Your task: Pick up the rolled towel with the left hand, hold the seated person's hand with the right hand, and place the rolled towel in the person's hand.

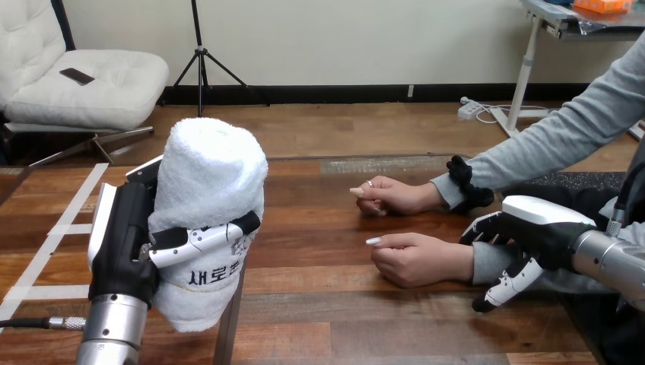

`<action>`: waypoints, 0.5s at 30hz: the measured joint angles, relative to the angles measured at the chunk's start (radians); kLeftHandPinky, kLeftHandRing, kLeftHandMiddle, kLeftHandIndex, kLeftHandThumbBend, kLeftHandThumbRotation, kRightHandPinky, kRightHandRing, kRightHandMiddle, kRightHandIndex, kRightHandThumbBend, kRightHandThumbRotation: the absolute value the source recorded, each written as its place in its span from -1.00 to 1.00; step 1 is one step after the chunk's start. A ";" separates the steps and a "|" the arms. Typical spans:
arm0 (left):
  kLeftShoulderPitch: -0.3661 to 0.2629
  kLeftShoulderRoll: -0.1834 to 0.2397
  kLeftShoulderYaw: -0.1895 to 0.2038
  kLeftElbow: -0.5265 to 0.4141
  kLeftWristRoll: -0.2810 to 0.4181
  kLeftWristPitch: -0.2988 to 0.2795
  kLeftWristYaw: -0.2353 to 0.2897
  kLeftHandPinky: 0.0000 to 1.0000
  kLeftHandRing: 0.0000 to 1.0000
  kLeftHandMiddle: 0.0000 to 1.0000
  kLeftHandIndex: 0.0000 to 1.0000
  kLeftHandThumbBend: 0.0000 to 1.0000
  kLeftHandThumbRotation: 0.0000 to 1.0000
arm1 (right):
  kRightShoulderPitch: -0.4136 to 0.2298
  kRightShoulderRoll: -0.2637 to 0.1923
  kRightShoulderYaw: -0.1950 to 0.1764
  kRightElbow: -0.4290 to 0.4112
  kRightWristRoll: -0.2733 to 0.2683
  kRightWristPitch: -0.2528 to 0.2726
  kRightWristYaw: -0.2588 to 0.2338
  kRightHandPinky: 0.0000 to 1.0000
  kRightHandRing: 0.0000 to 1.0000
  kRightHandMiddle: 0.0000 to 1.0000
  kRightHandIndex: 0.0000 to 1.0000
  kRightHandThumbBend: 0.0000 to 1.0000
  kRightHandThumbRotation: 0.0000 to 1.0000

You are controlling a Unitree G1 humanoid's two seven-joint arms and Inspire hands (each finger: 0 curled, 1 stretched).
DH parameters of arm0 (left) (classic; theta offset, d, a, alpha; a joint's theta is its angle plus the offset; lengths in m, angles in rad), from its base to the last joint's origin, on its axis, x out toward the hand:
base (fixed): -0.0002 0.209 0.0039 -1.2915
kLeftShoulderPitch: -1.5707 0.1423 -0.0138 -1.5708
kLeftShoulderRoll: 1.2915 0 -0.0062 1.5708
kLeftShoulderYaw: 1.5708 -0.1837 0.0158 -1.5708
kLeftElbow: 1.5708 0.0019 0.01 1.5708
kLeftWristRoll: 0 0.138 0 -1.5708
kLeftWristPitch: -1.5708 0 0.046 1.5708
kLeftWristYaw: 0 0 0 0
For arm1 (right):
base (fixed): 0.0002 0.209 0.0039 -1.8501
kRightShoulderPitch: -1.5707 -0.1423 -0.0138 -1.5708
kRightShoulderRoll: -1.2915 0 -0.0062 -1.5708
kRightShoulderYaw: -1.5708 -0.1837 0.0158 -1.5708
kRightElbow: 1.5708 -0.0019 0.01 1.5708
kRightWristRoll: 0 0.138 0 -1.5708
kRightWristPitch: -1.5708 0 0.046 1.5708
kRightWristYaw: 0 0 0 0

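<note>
A white rolled towel [209, 205] stands upright in my left hand [125, 243], lifted at the view's left, with my thumb and fingers curled round its lower half. The person's nearer hand [414, 258] rests loosely closed on the table right of centre. My right hand [532, 236] hovers over that hand's wrist and grey sleeve, fingers relaxed and spread, thumb hanging below; I see no finger curled round the wrist. The person's farther hand [395, 196] lies on the table just behind.
The wooden table [335, 319] stretches across the view, with white tape strips [53, 243] along its left part. The person's grey-sleeved arm [563, 137] comes in from the upper right.
</note>
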 measured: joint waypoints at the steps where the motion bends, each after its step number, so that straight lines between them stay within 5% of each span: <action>1: 0.000 0.000 0.000 0.000 0.000 0.000 0.000 -0.43 -0.33 -0.24 -0.21 0.21 -1.00 | 0.000 0.000 0.002 0.000 0.000 0.000 0.000 0.21 0.38 0.46 0.45 1.00 -0.47; 15: 0.000 0.000 0.000 0.000 0.000 0.000 0.000 -0.42 -0.32 -0.23 -0.21 0.21 -1.00 | 0.000 0.000 0.018 0.000 -0.002 0.001 -0.009 0.13 0.29 0.39 0.38 1.00 -0.57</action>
